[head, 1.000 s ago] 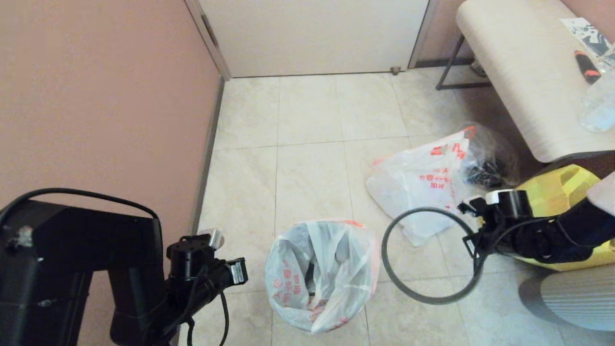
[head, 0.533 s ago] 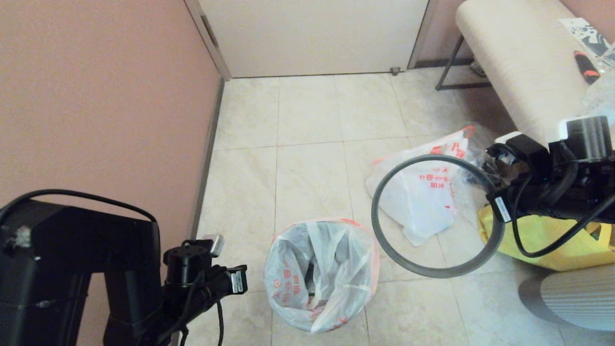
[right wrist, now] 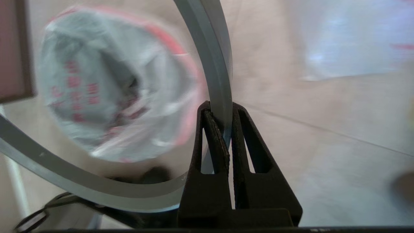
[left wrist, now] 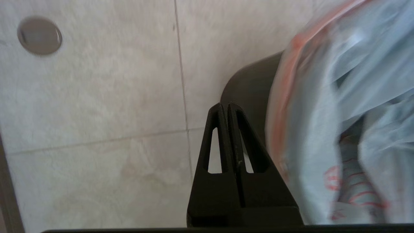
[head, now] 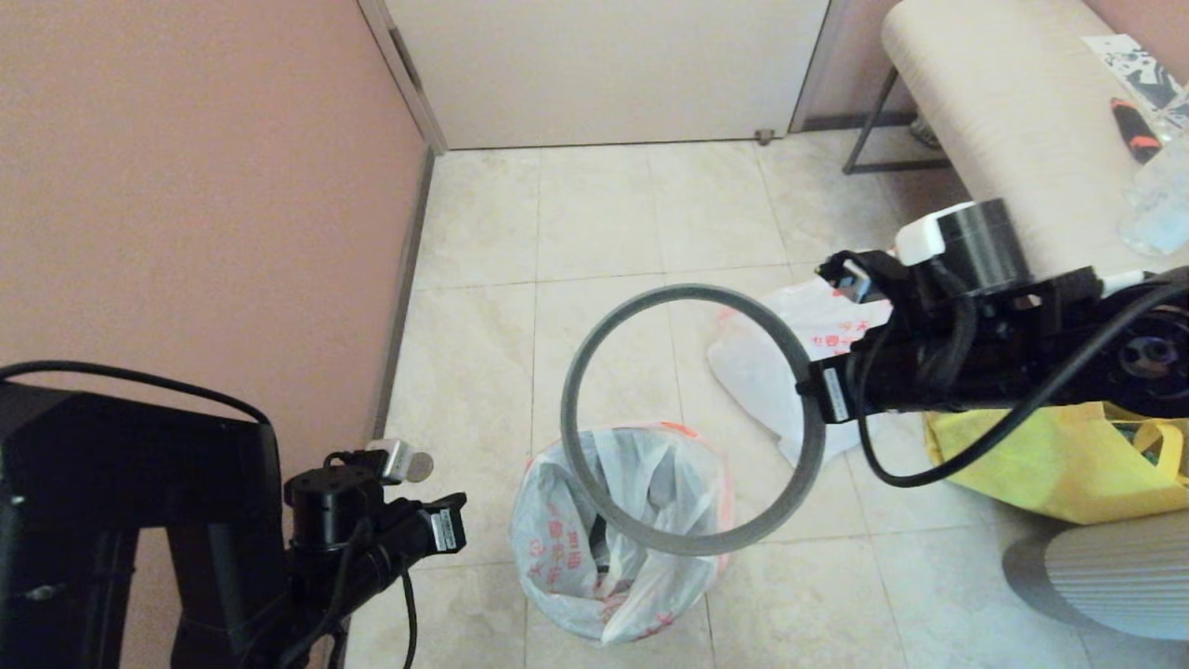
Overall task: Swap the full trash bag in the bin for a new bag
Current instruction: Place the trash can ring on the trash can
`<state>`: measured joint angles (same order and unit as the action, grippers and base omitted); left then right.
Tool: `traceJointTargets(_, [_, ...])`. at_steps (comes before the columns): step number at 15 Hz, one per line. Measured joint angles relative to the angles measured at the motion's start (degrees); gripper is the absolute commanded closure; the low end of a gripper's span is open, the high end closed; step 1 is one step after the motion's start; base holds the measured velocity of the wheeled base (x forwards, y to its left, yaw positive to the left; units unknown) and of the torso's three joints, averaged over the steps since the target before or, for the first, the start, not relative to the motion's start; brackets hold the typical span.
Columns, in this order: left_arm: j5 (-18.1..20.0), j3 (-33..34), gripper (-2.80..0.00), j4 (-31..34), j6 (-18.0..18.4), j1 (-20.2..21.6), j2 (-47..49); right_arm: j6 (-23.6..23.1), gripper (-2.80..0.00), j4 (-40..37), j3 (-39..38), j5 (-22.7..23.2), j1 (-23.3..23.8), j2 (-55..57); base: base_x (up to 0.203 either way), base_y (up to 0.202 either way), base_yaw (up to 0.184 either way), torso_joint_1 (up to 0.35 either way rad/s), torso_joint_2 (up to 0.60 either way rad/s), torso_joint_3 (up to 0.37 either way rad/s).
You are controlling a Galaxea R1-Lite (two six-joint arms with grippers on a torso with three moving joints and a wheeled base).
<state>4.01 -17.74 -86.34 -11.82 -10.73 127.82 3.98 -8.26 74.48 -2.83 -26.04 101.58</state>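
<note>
The bin (left wrist: 249, 84) stands on the floor tiles, lined with the new bag (head: 567, 530), white with red round prints and an orange-red edge. My right gripper (head: 806, 395) is shut on the bin's dark grey hoop (head: 568, 400), which hangs tilted in the air over the bin's mouth. In the right wrist view the hoop (right wrist: 210, 48) is pinched between the fingers of the right gripper (right wrist: 220, 110). The full trash bag (head: 752, 358) lies on the floor to the right, partly behind my right arm. My left gripper (left wrist: 224, 105) is shut and empty, just left of the bin.
A yellow fabric tote (head: 1050, 455) sits on the floor at the right, below a pale bench (head: 1003, 121). The pink wall (head: 186, 186) runs along the left and a door (head: 604, 65) closes the far end. A round floor drain cap (left wrist: 39, 35) lies near the left gripper.
My right gripper has lifted the hoop from low at the right and carried it left, until it hangs over the bin. The left arm has barely shifted.
</note>
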Motion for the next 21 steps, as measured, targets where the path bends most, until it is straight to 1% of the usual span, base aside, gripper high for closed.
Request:
traceJointTargets(2, [1.28,1.79,0.00,-0.10,-0.62,1.04,-3.80,0.84,0.00,-1.71,4.45,-0.15,-3.30,6.09,0.000,0.000,0.000,0.000,0.00,0.000])
traceJointTargets(4, [3.81,3.38,0.00,-0.26,-1.05,2.22,-6.50,1.09,0.00,-4.91,9.98,-0.37,-5.56,11.98,0.000,0.000,0.000,0.000,0.00,0.000])
traceJointTargets(7, [4.52,3.77,0.00,-0.26,-1.11,2.64,-7.39,1.20,0.00,-9.71,16.35,-0.63,-7.70,19.10,0.000,0.000,0.000,0.000,0.00,0.000])
traceJointTargets(9, [4.46,2.96,0.00,-0.35,-1.11,2.72,-6.65,1.20,0.00,-12.22,18.37,-0.65,-8.32,22.55,0.000,0.000,0.000,0.000,0.00,0.000])
traceJointTargets(11, [4.32,2.44,0.00,-0.46,-1.08,2.72,-5.87,1.20,0.00,-12.44,19.31,-1.02,-8.47,25.15,0.000,0.000,0.000,0.000,0.00,0.000])
traceJointTargets(13, [4.28,2.23,0.00,-0.48,-1.11,2.72,-5.22,1.51,0.00,-12.45,20.85,-2.70,-8.68,27.29,0.000,0.000,0.000,0.000,0.00,0.000])
traceJointTargets(16, [4.20,1.82,0.00,-0.46,-1.05,2.72,-4.42,2.27,0.00,-12.69,22.89,-3.45,-10.59,29.41,0.000,0.000,0.000,0.000,0.00,0.000])
traceJointTargets(18, [4.17,1.78,0.00,-0.46,-1.08,2.72,-4.22,2.59,0.00,-13.82,26.28,-4.11,-10.83,31.58,0.000,0.000,0.000,0.000,0.00,0.000])
traceJointTargets(19, [4.20,1.74,0.00,-0.46,-1.11,2.72,-4.17,3.00,0.00,-14.72,28.40,-5.11,-10.97,32.76,0.000,0.000,0.000,0.000,0.00,0.000])
traceJointTargets(21, [4.27,1.76,0.00,-0.46,-1.11,2.72,-4.12,3.43,0.00,-15.91,30.92,-8.65,-10.77,34.87,0.000,0.000,0.000,0.000,0.00,0.000])
